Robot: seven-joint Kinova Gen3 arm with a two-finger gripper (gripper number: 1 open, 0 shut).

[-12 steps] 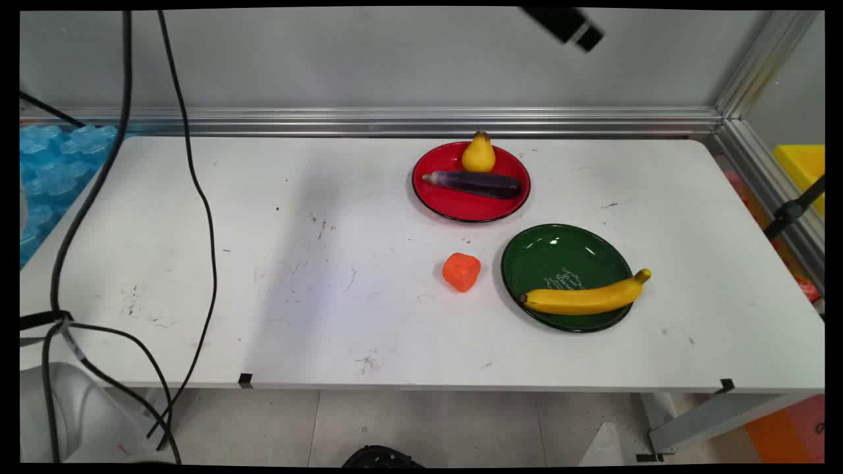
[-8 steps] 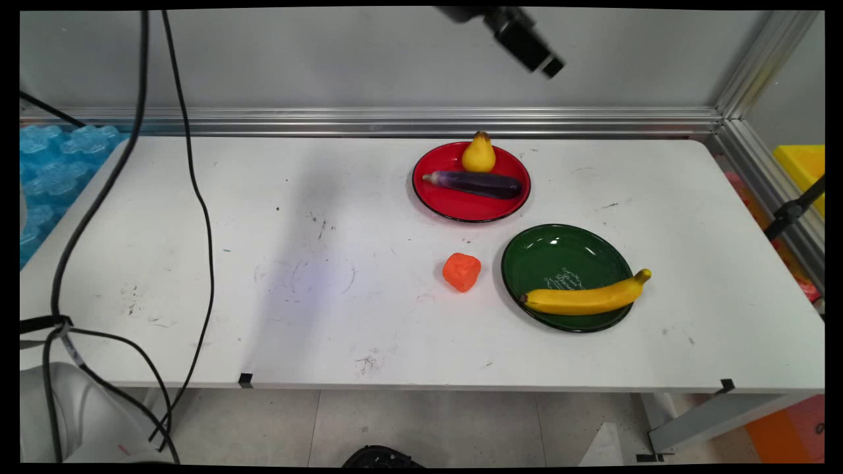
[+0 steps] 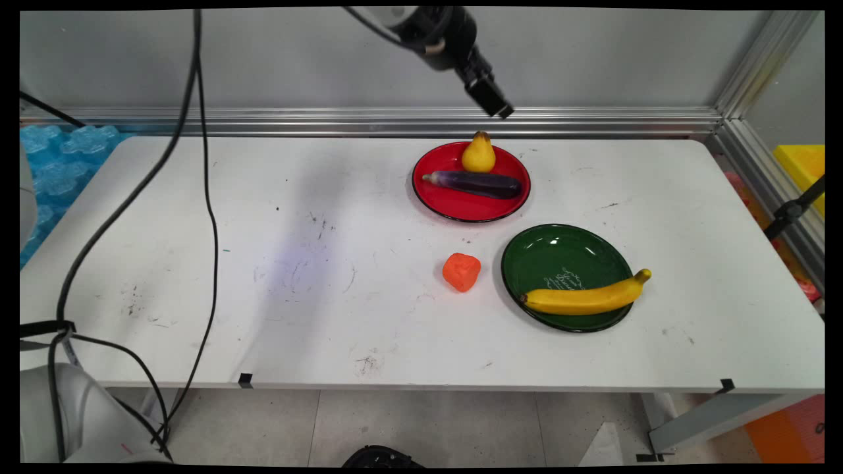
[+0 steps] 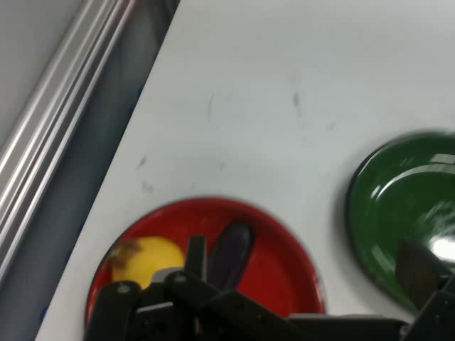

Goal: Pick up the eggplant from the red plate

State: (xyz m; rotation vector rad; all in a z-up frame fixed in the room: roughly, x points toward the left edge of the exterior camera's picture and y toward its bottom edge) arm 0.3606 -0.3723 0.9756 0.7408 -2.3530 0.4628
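Note:
My black gripper (image 3: 498, 109) hangs in the air above the far rim of a red plate (image 3: 471, 209), pointing down and right. It holds nothing. In the hand view its fingers (image 4: 196, 253) stand wide apart, so my gripper (image 4: 307, 260) is open. On the red plate (image 4: 284, 264) lie a yellow pear (image 3: 478, 155) and a dark purple eggplant (image 3: 475, 184); the hand view shows the pear (image 4: 146, 260) and eggplant (image 4: 232, 250) just beyond the fingers. A green plate (image 3: 560, 253) holds a banana (image 3: 585, 297). An orange-red chunk (image 3: 461, 271) lies on the table left of it.
An aluminium rail (image 3: 329, 122) runs along the table's far edge and down the right side. Black cables (image 3: 209, 217) hang over the table's left part. Blue bubble wrap (image 3: 53, 171) lies off the left edge. A yellow box (image 3: 803, 164) sits beyond the right rail.
The gripper has come down and to the left from the top edge, to a spot above the red plate's far rim. The cables swung a little. Nothing on the table moved.

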